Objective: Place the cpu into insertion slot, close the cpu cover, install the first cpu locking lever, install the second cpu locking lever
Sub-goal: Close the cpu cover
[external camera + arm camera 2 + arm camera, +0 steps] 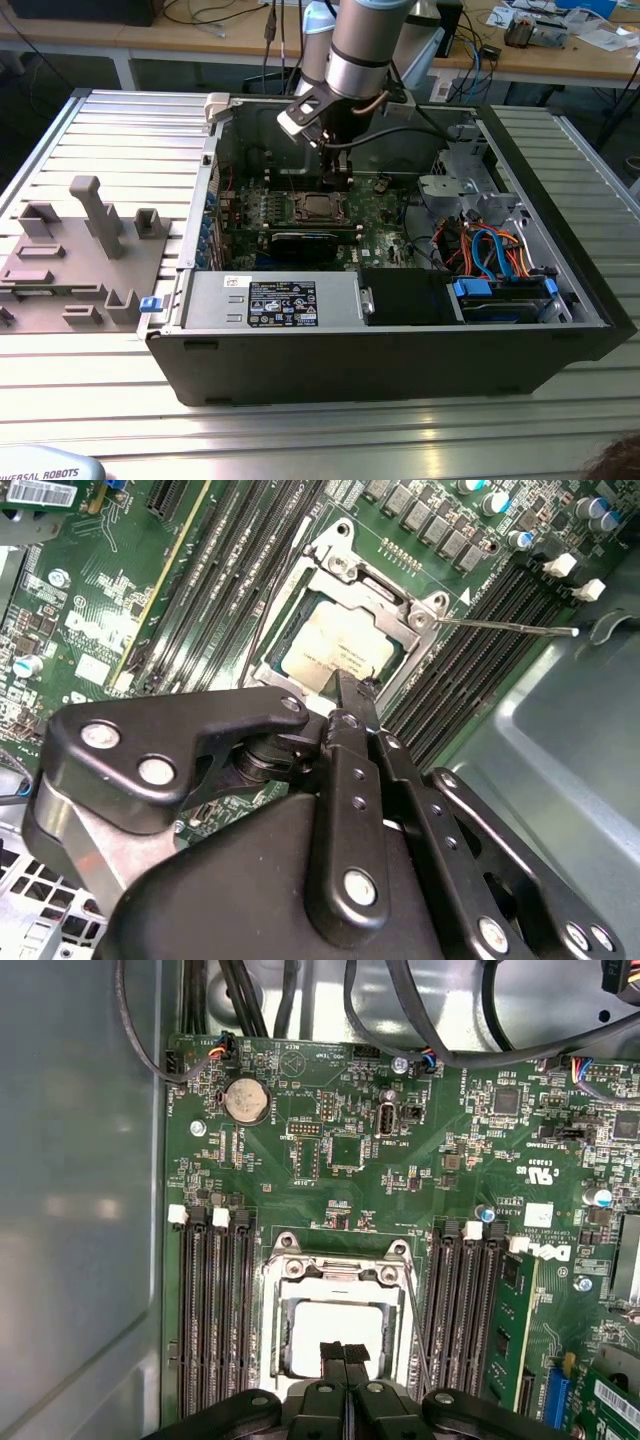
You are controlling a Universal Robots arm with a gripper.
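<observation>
**Exterior view.** An open computer case (400, 340) lies on a ribbed metal table (90, 400). Its walls hem the motherboard (385, 215) on every side, leaving room only from above. The gripper (341, 176) hangs inside, just past the far edge of the insertion slot (300, 209), where the cpu (318, 209) lies flat. A grey fixture tray (80, 250) sits well apart at the exterior view's left.

**Second wrist view.** The fingers are pressed together and hold nothing. Their tips stand over one edge of the pale silvery cpu; whether they touch it cannot be told. The cpu cover (345, 565) lies down around the chip. A thin locking lever (510, 629) juts out over the memory slots (480, 650).

**First wrist view.** The lever runs between cover and memory slots. The case wall (80, 1210) flanks the opposite slot bank.
</observation>
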